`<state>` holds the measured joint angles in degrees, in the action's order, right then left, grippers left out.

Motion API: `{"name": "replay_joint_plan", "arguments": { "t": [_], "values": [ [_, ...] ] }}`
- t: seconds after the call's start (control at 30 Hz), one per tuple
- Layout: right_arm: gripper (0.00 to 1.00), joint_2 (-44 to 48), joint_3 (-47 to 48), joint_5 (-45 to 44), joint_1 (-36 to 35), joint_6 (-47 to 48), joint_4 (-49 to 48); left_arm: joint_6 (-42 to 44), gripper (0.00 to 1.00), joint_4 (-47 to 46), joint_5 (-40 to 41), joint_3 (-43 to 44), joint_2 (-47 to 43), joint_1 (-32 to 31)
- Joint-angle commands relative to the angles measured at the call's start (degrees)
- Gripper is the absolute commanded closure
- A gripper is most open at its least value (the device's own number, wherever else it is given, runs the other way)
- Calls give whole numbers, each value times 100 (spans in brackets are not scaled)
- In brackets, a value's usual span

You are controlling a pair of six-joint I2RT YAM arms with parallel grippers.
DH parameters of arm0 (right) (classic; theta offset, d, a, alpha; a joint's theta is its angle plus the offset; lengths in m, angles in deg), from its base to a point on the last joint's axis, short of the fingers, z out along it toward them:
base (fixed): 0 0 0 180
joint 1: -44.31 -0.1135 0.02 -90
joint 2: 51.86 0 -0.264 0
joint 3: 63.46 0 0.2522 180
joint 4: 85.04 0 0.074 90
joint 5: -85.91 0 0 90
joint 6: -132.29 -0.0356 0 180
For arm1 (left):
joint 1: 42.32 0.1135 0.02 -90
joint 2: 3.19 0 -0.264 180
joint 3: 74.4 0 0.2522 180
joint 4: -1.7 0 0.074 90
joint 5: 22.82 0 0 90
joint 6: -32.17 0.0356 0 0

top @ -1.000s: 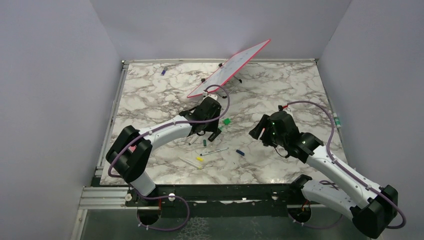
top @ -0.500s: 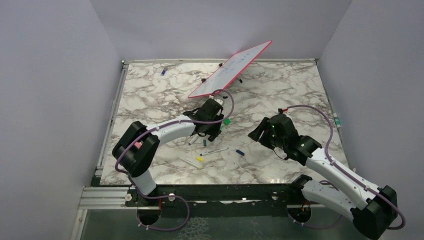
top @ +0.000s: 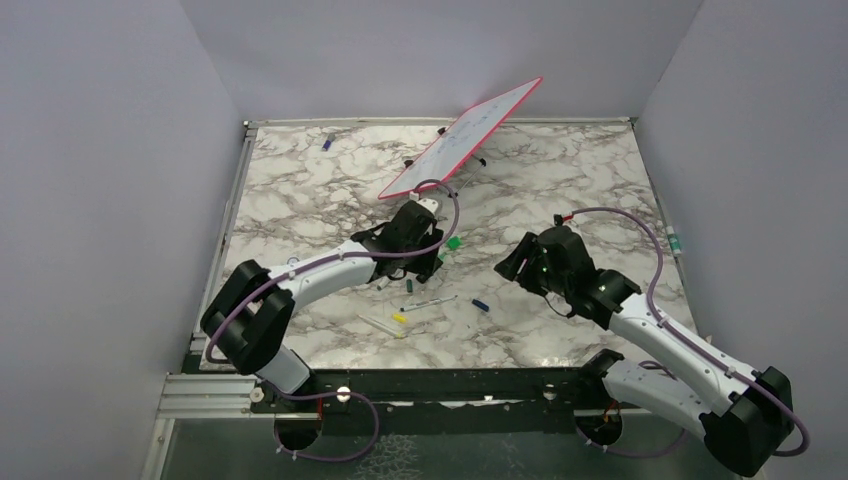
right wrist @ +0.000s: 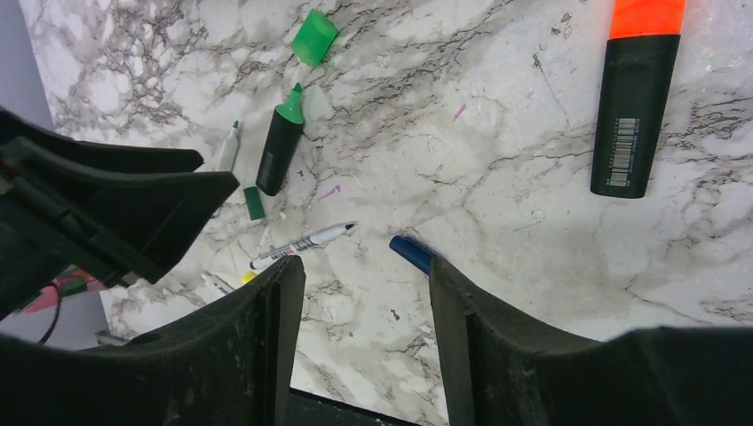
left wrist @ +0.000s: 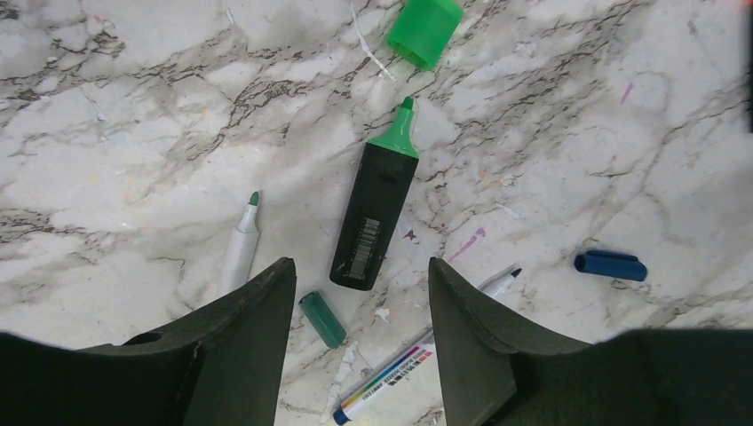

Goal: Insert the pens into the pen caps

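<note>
Green highlighter (left wrist: 377, 209) sits mid-frame, uncapped, green cap (left wrist: 424, 31) at the top. Left gripper (left wrist: 360, 275) has settled over it, jaws apart, empty. Right gripper (right wrist: 364, 275) has stayed in place, parted too; pickup looks close.

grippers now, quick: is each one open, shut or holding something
Left gripper: open, holding nothing.
Right gripper: open, holding nothing.

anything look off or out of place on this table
Yes: a small green-ended piece lies on the right side rail, off the marble table. The red-framed whiteboard at the far edge sits tilted.
</note>
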<state>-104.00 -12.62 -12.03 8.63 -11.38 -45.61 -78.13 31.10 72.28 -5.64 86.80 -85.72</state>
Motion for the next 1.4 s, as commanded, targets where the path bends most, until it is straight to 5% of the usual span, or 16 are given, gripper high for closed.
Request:
{"name": "replay_joint_plan", "arguments": {
  "t": [0.0, 0.23, 0.9, 1.37],
  "values": [
    [42, -42, 169, 143, -27, 204, -111, -220, 42, -538, 83, -291, -643, -29],
    [42, 24, 70, 85, -27, 252, -106, 152, 43, -514, -339, -551, -452, -126],
    [42, 124, 56, 46, -27, 259, 26, 613, 37, -370, 529, 98, 879, -445],
    [43, 291, 33, -74, -28, 127, 249, 496, 89, -210, 440, -1, 1045, -691]
  ]
}}
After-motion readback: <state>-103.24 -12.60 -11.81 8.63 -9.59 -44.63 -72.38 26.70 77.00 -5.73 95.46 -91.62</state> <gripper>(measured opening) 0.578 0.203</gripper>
